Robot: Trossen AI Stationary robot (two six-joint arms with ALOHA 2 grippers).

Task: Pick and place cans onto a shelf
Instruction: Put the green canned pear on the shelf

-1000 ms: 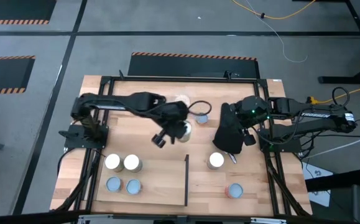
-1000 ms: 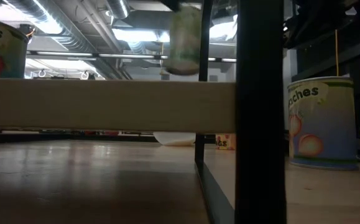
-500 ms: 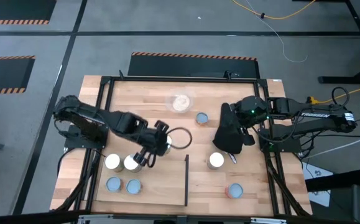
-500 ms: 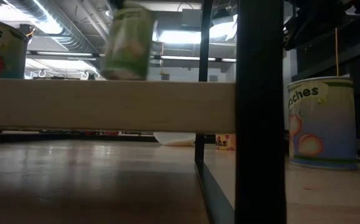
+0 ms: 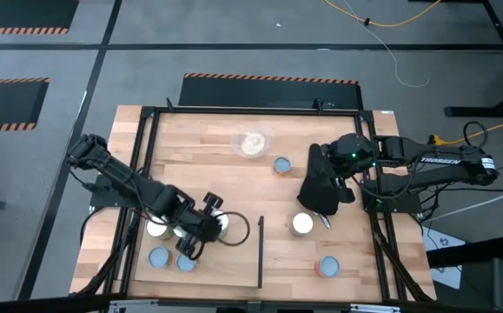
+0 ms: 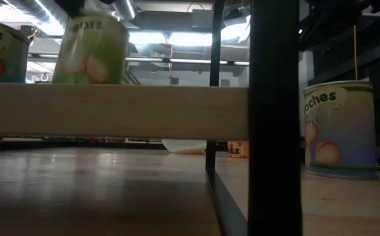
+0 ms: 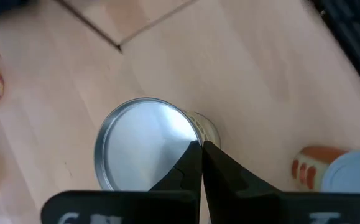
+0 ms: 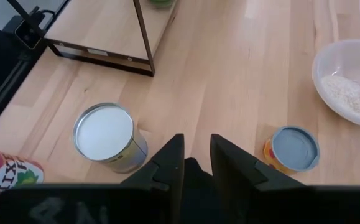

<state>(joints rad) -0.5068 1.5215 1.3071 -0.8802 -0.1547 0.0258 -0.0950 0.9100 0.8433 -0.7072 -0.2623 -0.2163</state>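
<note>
Left gripper (image 5: pixel 206 228), jaws pinched tight on the green-labelled silvery tin (image 6: pixel 91 49), holds it upright over the light-wood shelf (image 5: pixel 208 261) (right gripper (image 8: pixel 195 163) waits, jaws narrow).

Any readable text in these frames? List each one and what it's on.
"ches": on the blue can, start of the word hidden.
"IXI": on the red-labelled can, cut off at the picture's edge.
Lettering on the green can: "ears", start of the word unclear.
</note>
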